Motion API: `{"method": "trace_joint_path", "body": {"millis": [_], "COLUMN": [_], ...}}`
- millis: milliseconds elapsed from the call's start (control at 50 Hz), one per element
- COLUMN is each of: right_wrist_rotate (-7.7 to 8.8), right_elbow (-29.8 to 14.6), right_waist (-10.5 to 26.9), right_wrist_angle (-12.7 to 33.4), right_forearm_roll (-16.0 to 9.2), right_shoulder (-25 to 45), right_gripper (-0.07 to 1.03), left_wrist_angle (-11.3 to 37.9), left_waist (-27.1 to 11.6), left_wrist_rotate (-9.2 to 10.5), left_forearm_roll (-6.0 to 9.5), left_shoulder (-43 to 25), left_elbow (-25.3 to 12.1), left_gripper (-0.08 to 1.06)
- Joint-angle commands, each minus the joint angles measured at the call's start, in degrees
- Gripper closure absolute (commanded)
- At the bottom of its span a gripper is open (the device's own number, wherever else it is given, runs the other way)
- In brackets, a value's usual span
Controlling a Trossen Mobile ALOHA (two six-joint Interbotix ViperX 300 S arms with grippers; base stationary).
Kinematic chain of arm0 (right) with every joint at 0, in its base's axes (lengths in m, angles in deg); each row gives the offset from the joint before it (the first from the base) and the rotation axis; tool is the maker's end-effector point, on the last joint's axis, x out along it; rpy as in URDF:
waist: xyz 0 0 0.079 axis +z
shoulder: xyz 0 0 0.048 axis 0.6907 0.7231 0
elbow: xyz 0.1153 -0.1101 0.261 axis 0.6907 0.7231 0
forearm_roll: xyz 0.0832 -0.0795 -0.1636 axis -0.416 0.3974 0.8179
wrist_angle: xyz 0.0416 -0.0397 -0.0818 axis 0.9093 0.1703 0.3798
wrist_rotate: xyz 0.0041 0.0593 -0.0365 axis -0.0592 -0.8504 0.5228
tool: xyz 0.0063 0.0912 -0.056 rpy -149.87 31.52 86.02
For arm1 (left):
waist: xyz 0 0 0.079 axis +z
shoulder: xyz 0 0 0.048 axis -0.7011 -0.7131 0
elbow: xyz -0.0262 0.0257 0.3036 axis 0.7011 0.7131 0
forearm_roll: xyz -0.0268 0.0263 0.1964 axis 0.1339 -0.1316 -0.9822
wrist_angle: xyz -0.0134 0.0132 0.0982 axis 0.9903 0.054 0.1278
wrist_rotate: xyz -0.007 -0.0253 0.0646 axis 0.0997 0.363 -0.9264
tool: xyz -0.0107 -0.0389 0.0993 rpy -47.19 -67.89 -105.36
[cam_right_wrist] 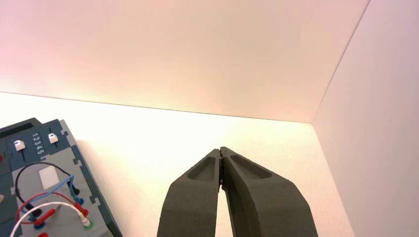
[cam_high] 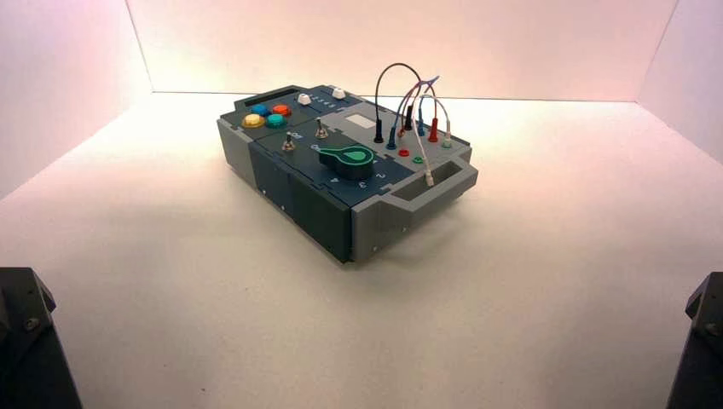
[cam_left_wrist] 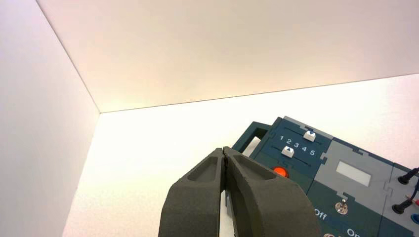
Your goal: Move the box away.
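The box [cam_high: 324,192], a flat grey and dark-blue panel with end handles, stands turned on the white table, back of centre. It bears coloured round buttons [cam_high: 266,114], two toggle switches [cam_high: 321,130], a green knob [cam_high: 348,158] and looping wires [cam_high: 409,98]. My left gripper [cam_left_wrist: 224,149] is shut and empty, parked near the table's front left, pointing past the box's far corner [cam_left_wrist: 296,148]. My right gripper [cam_right_wrist: 220,149] is shut and empty, parked at the front right, with the box's wired end [cam_right_wrist: 47,197] off to its side.
White walls close the table at the back [cam_high: 401,43] and both sides. The arms' dark bases show at the front left corner [cam_high: 30,341] and front right corner [cam_high: 699,341]. White table surface [cam_high: 554,256] lies all round the box.
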Motion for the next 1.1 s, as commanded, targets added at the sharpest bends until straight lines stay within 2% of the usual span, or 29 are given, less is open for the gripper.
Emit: {"method": "trace_joint_path", "body": {"millis": [20,360,540,700,860,980,1100], "right_wrist_rotate": [0.18,0.0,-0.18,-0.18,-0.18,-0.18,-0.18], "right_elbow": [-0.8,-0.9,-2.3,-5.4,-8.2,-10.3,-12.9], "right_waist": [-0.4,-0.4,1.1,6.2,11.6,13.0,13.2], "right_wrist_angle": [-0.1,0.4,6.0,12.5,19.1,22.9,26.6], "right_forearm_roll": [0.1,0.1,-0.4,-0.6,-1.8,-3.7,-4.9], "right_shoulder": [0.3,0.3,1.0,2.7,7.5,12.7,18.0], "right_gripper": [0.99,0.99,0.99,0.98,0.98,0.98,0.98], "left_wrist_angle": [-0.5,0.0,2.6,10.3,20.0,25.8,33.8], "left_waist": [-0.1,-0.1,-0.1,-0.2,-0.3,-0.3,-0.3], "left_wrist_rotate": [0.09,0.09,0.09,0.0,0.0,-0.18,-0.79], "left_forearm_roll": [-0.09,-0.09,-0.09,-0.18,-0.09,-0.09,-0.09], "left_shoulder": [0.2,0.0,-0.1,-1.0,-4.0,-7.5,-12.1], "left_elbow": [-0.8,-0.8,-1.7,-4.9,-10.5,-14.9,-20.0], "left_gripper": [1.01,1.01,1.01,1.01,1.01,1.01,1.01]}}
